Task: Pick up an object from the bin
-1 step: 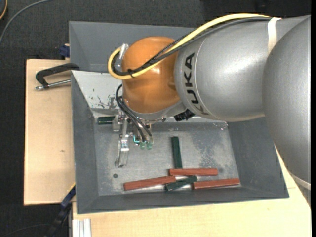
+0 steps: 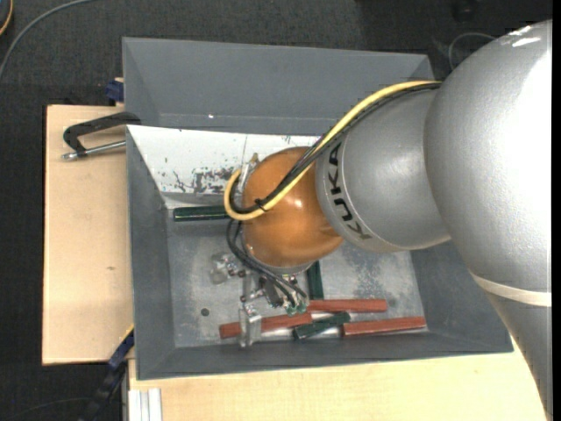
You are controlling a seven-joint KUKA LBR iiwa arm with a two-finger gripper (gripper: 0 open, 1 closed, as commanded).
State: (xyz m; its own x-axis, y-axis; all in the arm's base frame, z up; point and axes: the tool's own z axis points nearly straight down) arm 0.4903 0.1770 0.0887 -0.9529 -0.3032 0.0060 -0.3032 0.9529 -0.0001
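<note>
My gripper (image 2: 250, 319) hangs below the orange cover, low in the front middle of the bin. Its tip is down at the left end of a long red-brown stick (image 2: 280, 324) that lies along the front wall. A dark green marker (image 2: 317, 330) lies just right of the tip, against that stick. Whether anything is held is hidden by the gripper's own body.
Two more red-brown sticks (image 2: 351, 306) (image 2: 386, 325) lie to the right along the front wall. A dark green bar (image 2: 313, 281) stands near the cover's right edge. A dark green pen (image 2: 200, 213) lies by the back-left wall. The arm covers the bin's right side.
</note>
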